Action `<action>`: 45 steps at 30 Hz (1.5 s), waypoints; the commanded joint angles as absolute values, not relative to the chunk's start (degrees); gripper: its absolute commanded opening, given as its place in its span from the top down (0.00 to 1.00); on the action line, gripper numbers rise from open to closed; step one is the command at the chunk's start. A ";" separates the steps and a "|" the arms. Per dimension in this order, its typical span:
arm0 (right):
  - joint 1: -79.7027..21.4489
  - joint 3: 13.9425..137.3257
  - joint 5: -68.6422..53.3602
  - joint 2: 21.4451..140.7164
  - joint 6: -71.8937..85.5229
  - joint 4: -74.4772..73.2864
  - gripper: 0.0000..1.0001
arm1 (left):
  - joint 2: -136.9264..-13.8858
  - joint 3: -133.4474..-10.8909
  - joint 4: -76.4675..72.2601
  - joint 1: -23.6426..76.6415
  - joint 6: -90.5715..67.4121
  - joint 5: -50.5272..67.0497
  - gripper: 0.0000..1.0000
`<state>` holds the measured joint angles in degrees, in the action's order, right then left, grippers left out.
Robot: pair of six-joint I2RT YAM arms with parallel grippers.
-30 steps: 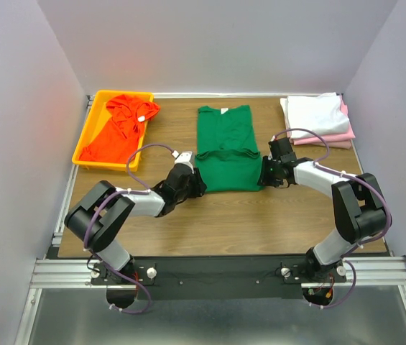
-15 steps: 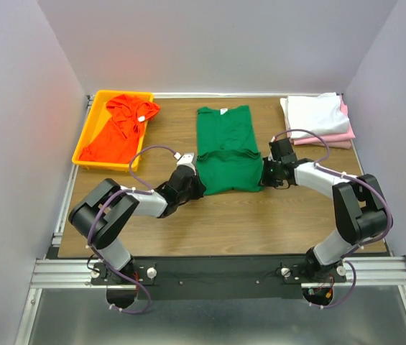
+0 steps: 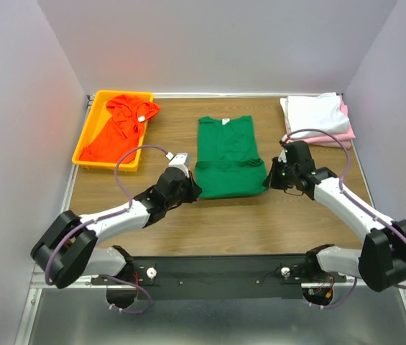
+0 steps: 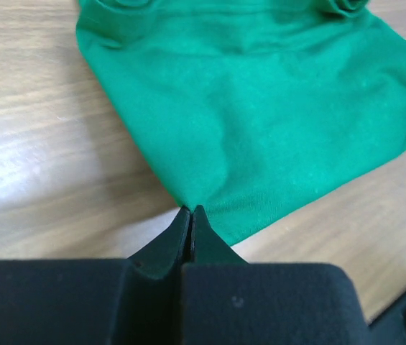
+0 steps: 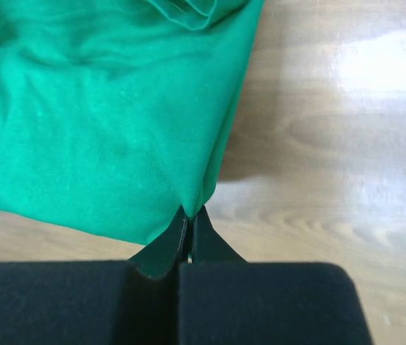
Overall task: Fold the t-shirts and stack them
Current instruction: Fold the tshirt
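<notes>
My left gripper is low over the table, near the middle. Its fingers are pressed together on the near left corner of the green shirt, and the left wrist view shows the cloth pinched right at the tips. My right gripper does the same on the other side. Its fingers are closed tight on the near right corner of the shirt, and a shadow lies on the wood under that raised edge. My two arms reach inward from the near edge of the table, so the near hem runs between my grippers.

Beyond the hem, the green shirt lies on the wood in the middle of the table with its neck toward the far side. A bunched ridge of cloth crosses it about halfway up. The part beyond the ridge lies flat.

Farther back on the left is a yellow tray, well apart from the green shirt. The orange shirt lies crumpled in it, with its white tag showing. In the far right corner the white shirt lies folded on top of the pink shirt. The pink one shows only along the near and right edges of that stack.
</notes>
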<state>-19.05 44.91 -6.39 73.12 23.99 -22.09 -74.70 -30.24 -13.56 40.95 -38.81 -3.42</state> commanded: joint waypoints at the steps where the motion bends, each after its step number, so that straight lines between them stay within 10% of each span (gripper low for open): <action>1: -19.25 44.73 -8.00 67.08 24.43 -30.31 1.00 | -69.88 -29.27 -7.21 42.89 -38.76 -1.32 1.00; 16: -20.39 50.00 -4.85 53.00 27.42 -41.31 1.00 | -53.87 -29.53 0.36 48.95 -44.65 -2.20 1.00; 45: -18.02 74.52 7.29 87.09 21.45 -29.09 1.00 | -81.20 -41.21 -22.23 32.80 -36.39 14.05 1.00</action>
<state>-19.05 70.15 5.19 82.94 23.53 -30.79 -78.15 -38.68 -18.70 35.40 -38.74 8.49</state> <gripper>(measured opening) 0.012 0.008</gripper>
